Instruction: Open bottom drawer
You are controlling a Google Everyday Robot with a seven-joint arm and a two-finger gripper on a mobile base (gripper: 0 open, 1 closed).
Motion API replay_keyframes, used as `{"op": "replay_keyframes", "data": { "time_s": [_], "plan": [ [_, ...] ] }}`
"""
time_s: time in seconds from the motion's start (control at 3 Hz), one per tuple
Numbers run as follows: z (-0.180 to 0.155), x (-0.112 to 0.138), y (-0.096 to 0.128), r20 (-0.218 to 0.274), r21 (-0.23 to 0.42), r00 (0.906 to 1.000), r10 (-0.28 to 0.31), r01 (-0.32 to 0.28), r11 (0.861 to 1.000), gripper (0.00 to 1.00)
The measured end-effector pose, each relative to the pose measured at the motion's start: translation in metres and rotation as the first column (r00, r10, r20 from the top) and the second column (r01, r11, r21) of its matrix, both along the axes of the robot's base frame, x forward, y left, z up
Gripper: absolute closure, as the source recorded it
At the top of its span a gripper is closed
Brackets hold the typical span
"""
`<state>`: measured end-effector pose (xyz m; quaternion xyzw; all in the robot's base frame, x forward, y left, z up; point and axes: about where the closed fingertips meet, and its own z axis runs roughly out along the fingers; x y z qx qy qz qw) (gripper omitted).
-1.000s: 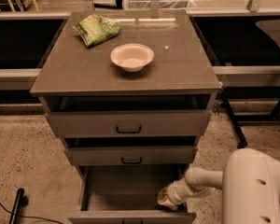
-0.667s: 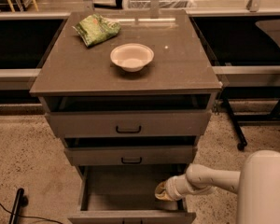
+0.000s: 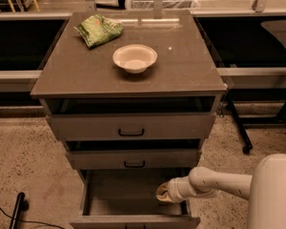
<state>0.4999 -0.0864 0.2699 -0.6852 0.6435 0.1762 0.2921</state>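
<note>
So the bottom drawer was standing well out from the cabinet. Its flat grey-brown front sat right at the lower edge of the view, and the smooth, bare floor of the box was showing behind it. The pincer was down inside that drawer on the right-hand side, close to the right wall. It looked like a stubby tan, cone-ish tip on the end of a glossy white tubular arm. I honestly couldn't tell if the pincer was wide or narrow, or whether it was touching anything. The arm ran off to a big rounded white shell in the lower right corner.

Above it, the middle drawer and the top drawer had the same matte flat fronts. Each had a small black bar handle in the centre and a dark gap above the front.

The surface on top was a smooth slab with a slight sheen. A shallow, round, cream-coloured bowl sat near the middle of it. A crinkly green bag lay toward the back left, well apart from the bowl.

The floor was speckled, terrazzo-looking stuff, with a thin black cable snaking across the lower left.
</note>
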Motion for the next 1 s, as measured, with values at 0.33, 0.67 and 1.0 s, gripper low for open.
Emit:
{"op": "replay_keyframes", "data": {
  "time_s": [0.33, 0.67, 1.0],
  "plan": [
    [0.0000, 0.0000, 0.0001, 0.000, 0.000, 1.0000, 0.000, 0.000, 1.000, 0.29],
    [0.0000, 0.0000, 0.0001, 0.000, 0.000, 1.0000, 0.000, 0.000, 1.000, 0.06],
    [0.0000, 0.0000, 0.0001, 0.000, 0.000, 1.0000, 0.000, 0.000, 1.000, 0.00]
  ]
}}
